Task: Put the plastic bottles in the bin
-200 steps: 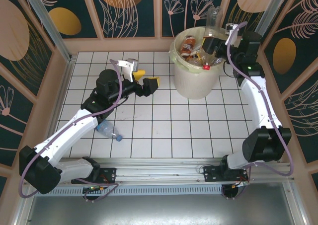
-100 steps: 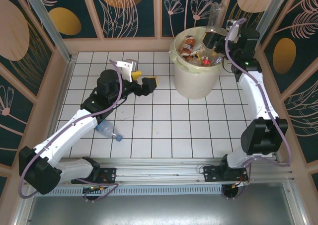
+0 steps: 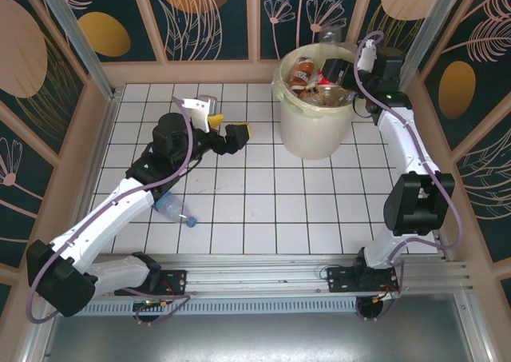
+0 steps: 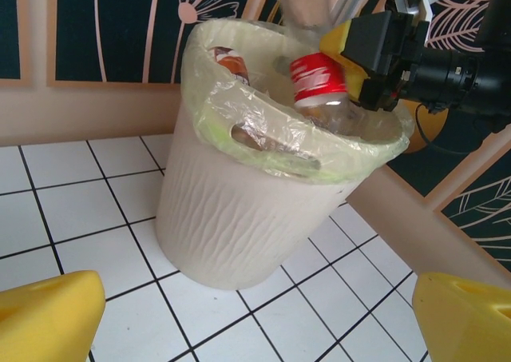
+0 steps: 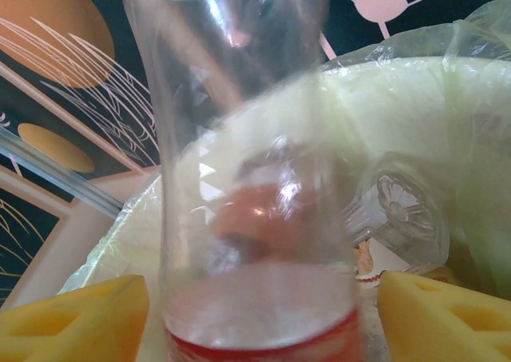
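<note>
The step in hand is the drop over the bin (image 4: pixel 231 218), which stands at the far right of the table (image 3: pixel 263 218) and already holds several bottles inside its bag. The right fingers (image 5: pixel 72 314) hang just above the rim with a clear bottle (image 5: pixel 247 178) between them, its red label low and its neck pointing down into the bin. In the right wrist view a thin gap shows on each side of this bottle and its body is blurred, so I judge that the fingers are spread and the bottle is let go, or nearly so (I cannot say if it has left them completely). The left fingers (image 4: pixel 48 314) are spread wide and hold nothing; they hover over the middle of the table and face the bin. One more bottle (image 3: pixel 174 208), with a blue cap, lies on its side on the tiles near the left arm, partly under it. The next move probably calls for the right arm to lift away from the bin, and for the left arm to turn back, come down over this lying bottle and take it across its body.
</note>
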Robot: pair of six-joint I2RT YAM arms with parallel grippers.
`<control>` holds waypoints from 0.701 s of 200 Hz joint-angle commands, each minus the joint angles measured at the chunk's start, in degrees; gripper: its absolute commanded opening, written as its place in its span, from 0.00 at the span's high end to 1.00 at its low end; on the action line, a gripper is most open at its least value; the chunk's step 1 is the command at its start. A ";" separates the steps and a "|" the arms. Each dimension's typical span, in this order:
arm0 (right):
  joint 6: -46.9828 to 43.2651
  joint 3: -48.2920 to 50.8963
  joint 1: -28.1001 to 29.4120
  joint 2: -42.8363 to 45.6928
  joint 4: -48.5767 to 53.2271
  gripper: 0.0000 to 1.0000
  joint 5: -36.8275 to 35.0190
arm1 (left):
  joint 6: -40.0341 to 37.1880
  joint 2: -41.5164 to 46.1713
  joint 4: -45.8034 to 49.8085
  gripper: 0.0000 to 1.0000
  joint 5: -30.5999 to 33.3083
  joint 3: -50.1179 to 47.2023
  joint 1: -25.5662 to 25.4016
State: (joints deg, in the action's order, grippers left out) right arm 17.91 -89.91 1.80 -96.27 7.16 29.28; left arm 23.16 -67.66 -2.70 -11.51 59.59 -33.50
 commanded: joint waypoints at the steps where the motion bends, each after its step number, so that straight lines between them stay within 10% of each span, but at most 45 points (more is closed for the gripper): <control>1: -1.25 -1.46 0.04 2.37 0.97 0.19 -2.01 | 0.27 -0.78 0.15 0.01 -0.36 0.54 -0.08; 68: -2.90 -1.94 -0.06 5.96 2.63 0.15 -6.73 | 0.23 0.83 5.51 0.01 8.89 0.36 -0.03; 140: -7.85 10.18 0.41 19.55 -3.23 0.10 5.82 | 15.14 7.82 28.92 0.01 30.65 -2.96 -0.08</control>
State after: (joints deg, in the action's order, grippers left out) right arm 12.88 -85.38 1.83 -83.42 8.25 27.99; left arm 29.45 -62.11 14.11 9.41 58.26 -33.50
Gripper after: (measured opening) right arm 0.883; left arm 0.986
